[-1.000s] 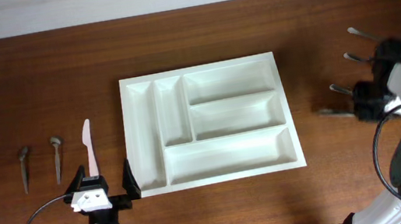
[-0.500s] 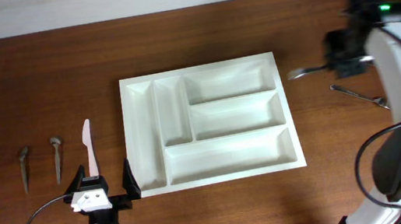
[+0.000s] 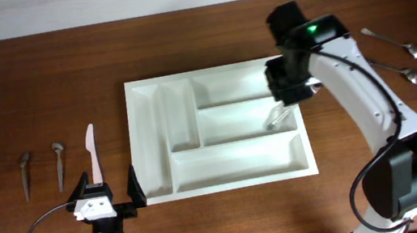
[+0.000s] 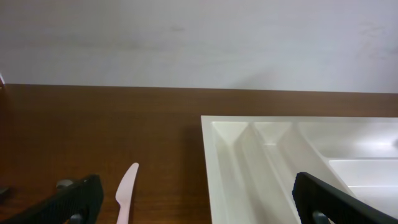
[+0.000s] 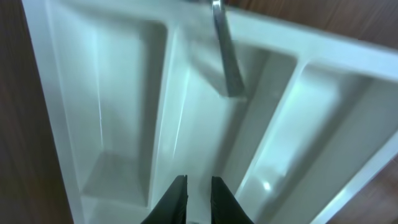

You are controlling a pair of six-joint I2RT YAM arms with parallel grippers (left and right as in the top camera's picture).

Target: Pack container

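Note:
The container, a white five-compartment tray (image 3: 202, 73), lies at the table's middle and shows in the left wrist view (image 4: 249, 162) and the right wrist view (image 5: 112, 93). My right gripper (image 3: 289, 95) hovers over the tray's right end. Its fingers (image 5: 198, 183) stand a narrow gap apart with nothing between them. A metal utensil (image 3: 274, 116) slants across the tray's right rim at the middle wide compartment, and its handle (image 5: 226, 56) shows ahead of the fingertips. My left gripper (image 3: 109, 197) is wide open and empty (image 4: 199, 211) at the tray's front left corner.
A pink plastic knife (image 3: 93, 153) lies just beyond the left gripper (image 4: 126, 193). Two dark metal utensils (image 3: 25, 175) (image 3: 59, 163) lie at the far left. Two metal spoons (image 3: 394, 41) (image 3: 403, 73) lie at the far right.
My right arm swung left from the table's right side to above the tray, carrying a metal utensil. The utensil now slants across the tray's right rim, apart from the fingers. The left arm has not moved.

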